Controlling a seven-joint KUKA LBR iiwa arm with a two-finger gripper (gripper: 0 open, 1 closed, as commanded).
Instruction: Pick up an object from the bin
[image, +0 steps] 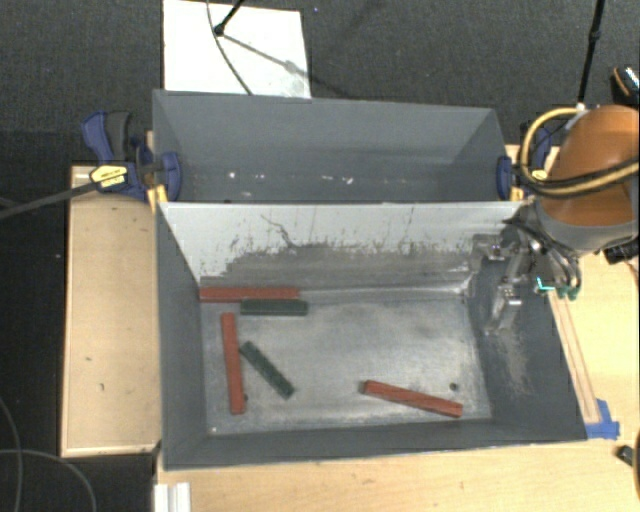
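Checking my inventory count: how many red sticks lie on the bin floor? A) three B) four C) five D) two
A: three show, the back red stick, the left red stick and the front-right red stick.

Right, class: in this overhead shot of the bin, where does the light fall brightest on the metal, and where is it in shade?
In the camera view, the bin's far wall catches the most light, pale with dark scratches. The floor shows a soft sheen in its middle. The right wall, below the gripper, lies darker.
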